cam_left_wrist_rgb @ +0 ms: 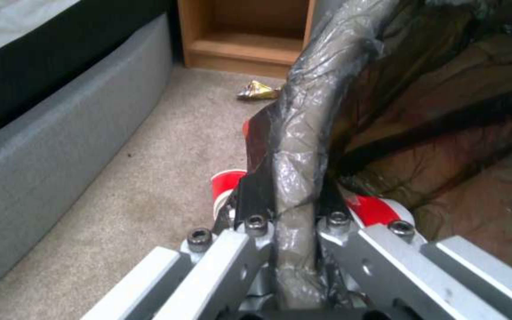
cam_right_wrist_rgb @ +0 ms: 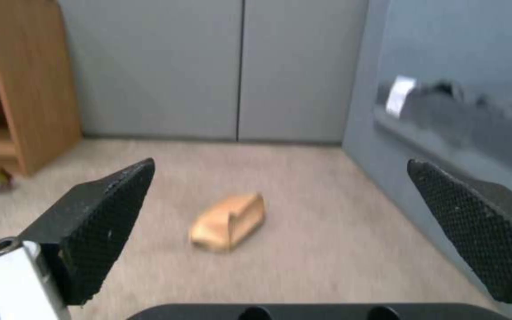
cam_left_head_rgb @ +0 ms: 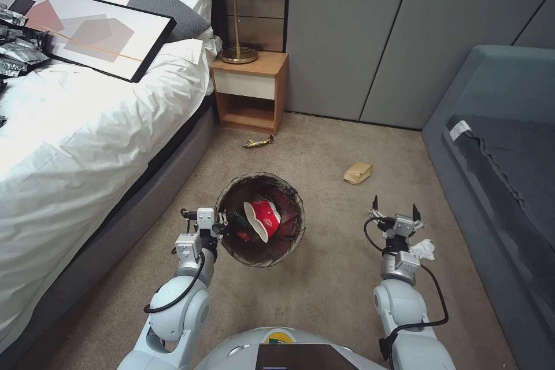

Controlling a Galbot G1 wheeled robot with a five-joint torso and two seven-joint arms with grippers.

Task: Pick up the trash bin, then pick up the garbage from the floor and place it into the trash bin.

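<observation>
The trash bin (cam_left_head_rgb: 261,219) is already off the carpet, carried by the left gripper (cam_left_head_rgb: 220,224), whose jaws are pinched on its near rim and the dark liner bag (cam_left_wrist_rgb: 303,146) folded over it. Part of the collecting looks done: a red-and-white paper cup (cam_left_head_rgb: 263,219) lies inside the bin with some smaller dark and red litter beside it. At least three pieces are left on the floor: a crumpled brown paper bag (cam_left_head_rgb: 358,173) ahead of the right gripper (cam_left_head_rgb: 394,210), a gold snack wrapper (cam_left_head_rgb: 258,141) near the foot of the nightstand (cam_left_head_rgb: 250,91), and a wad of white tissue (cam_left_head_rgb: 424,248) just beside the right wrist. The right gripper hovers above the carpet with jaws spread wide and empty, the brown bag lying between them in the right wrist view. The floor is beige short-pile carpet (cam_left_head_rgb: 324,277). A bed (cam_left_head_rgb: 87,121) with white sheets, a framed picture and foil packets stands on the left, a lamp on the nightstand, grey wall panels behind, and a grey-blue sofa (cam_left_head_rgb: 497,144) on the right.
</observation>
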